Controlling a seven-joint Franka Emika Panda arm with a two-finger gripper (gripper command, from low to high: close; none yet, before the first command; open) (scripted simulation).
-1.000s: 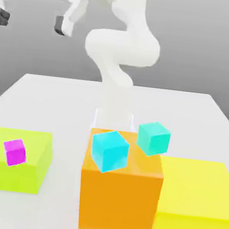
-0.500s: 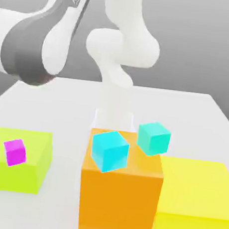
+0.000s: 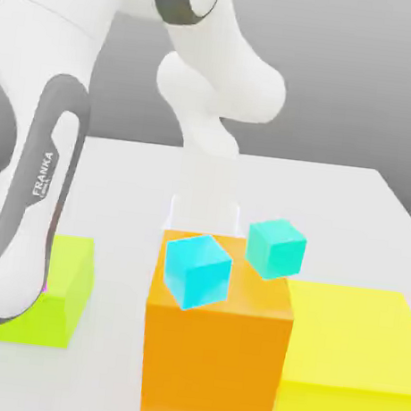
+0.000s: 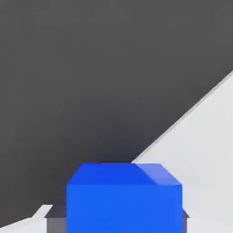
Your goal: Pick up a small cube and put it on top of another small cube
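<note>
Blue cube (image 4: 124, 198) sits pinched in the pincer, grey fingers (image 4: 55, 220) at its sides. Risk: arm (image 3: 28, 216) swinging low could knock the cyan cube (image 3: 196, 271) off the orange block (image 3: 214, 363).

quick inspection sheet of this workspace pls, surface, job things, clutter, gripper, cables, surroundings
surface: white table, flat.
job's things: cyan cube and teal cube on the orange block; blue cube close in the hand view.
clutter: lime block at the exterior view's left, partly behind the arm; yellow block at the exterior view's right.
gripper: shut; grey fingers flank the blue cube, a grip is likely but unconfirmed.
cables: nothing seen.
surroundings: plain grey backdrop.
</note>
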